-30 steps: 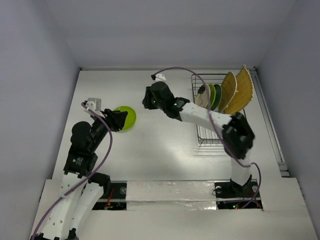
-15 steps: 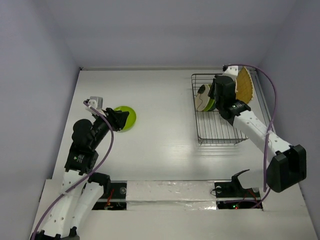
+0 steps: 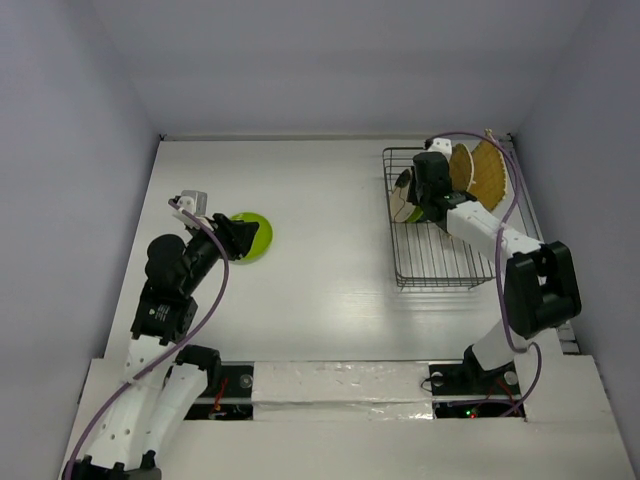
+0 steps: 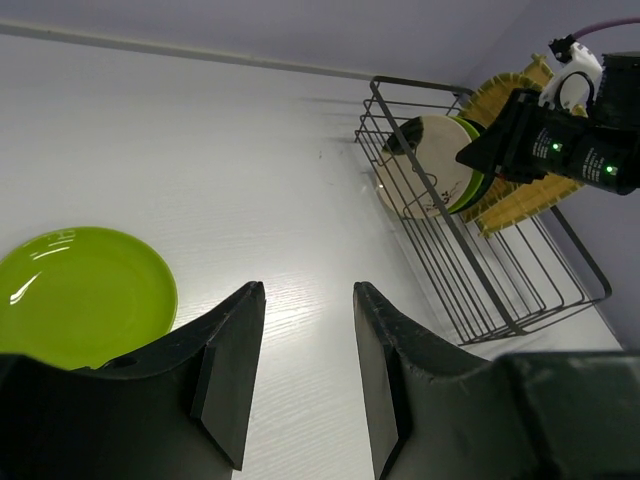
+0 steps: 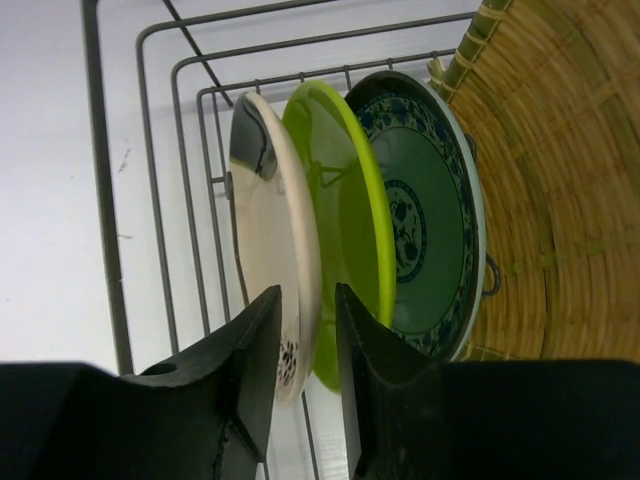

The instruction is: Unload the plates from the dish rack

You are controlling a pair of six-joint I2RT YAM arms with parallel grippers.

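Note:
The dish rack (image 3: pixel 440 262) (image 5: pixel 100 200) stands at the right of the table. In it stand a cream plate with a dark print (image 5: pixel 262 230), a lime-green plate (image 5: pixel 340 200), a dark teal patterned plate (image 5: pixel 420 215) and tan woven bamboo plates (image 5: pixel 560 180) (image 3: pixel 488 172). My right gripper (image 5: pixel 306 292) (image 3: pixel 420 200) is open, its fingers on either side of the cream plate's rim, with a slim gap on the right side. Another lime-green plate (image 3: pixel 256 232) (image 4: pixel 80 295) lies flat at the left. My left gripper (image 4: pixel 308 290) (image 3: pixel 236 240) hangs open and empty beside it.
White walls enclose the table on three sides. The rack's front half (image 3: pixel 432 255) holds no plates. In the left wrist view the rack (image 4: pixel 470 280) and the right arm (image 4: pixel 570 150) sit at the far right.
The right arm swung from mid-table to the rack and now sits over the cream plate's rim. The left arm and the flat green plate have stayed in place.

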